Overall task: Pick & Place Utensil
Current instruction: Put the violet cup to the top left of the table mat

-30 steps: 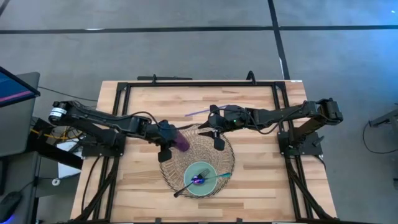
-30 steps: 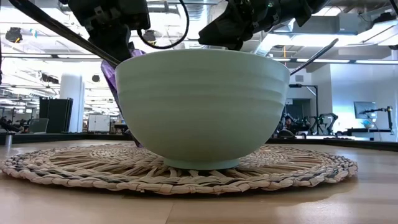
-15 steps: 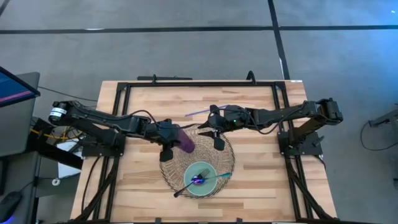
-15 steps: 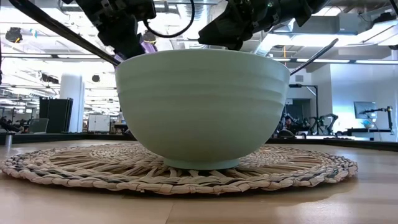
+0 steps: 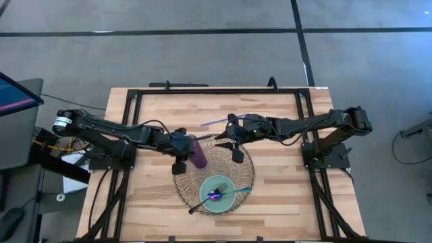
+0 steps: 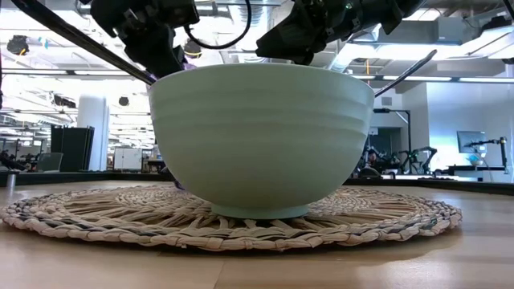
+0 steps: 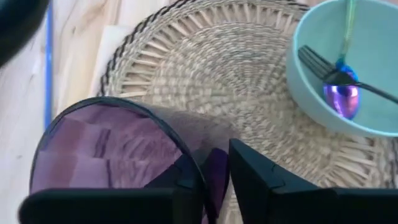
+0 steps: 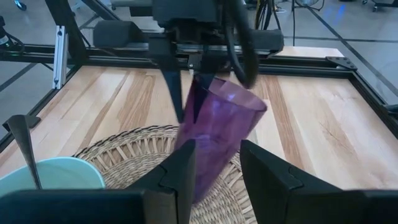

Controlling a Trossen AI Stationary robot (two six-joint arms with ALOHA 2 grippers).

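My left gripper (image 5: pixel 187 152) is shut on a see-through purple cup (image 5: pixel 200 155), held tilted over the far left part of a woven mat (image 5: pixel 240 169). A pale green bowl (image 5: pixel 230 183) stands on the mat's near part. Inside it, a black fork (image 7: pixel 323 68) and a teal-handled spoon (image 5: pixel 241 191) lean on the rim. My right gripper (image 5: pixel 233 143) hovers open over the mat's far edge, just right of the cup, touching nothing. In the low view the bowl (image 6: pixel 261 136) hides nearly all of the cup. My left gripper holds the cup by its rim wall (image 7: pixel 198 163), one finger inside the mouth and one (image 7: pixel 249 174) outside. The fingers (image 8: pixel 175 87) come down from above. The cup (image 8: pixel 217 124) hangs tilted below them; the right gripper's fingers hide its base.
A thin lavender stick (image 5: pixel 214 122) lies on the bare wood beyond the mat. A black metal frame (image 5: pixel 202 90) borders the table's far, left and right sides. Bare wood lies left and right of the mat.
My left gripper has risen and carried the cup up. In the low view the cup stood beside the bowl down to the mat a second ago and now almost none of it shows. In the high view the cup has turned about slightly.
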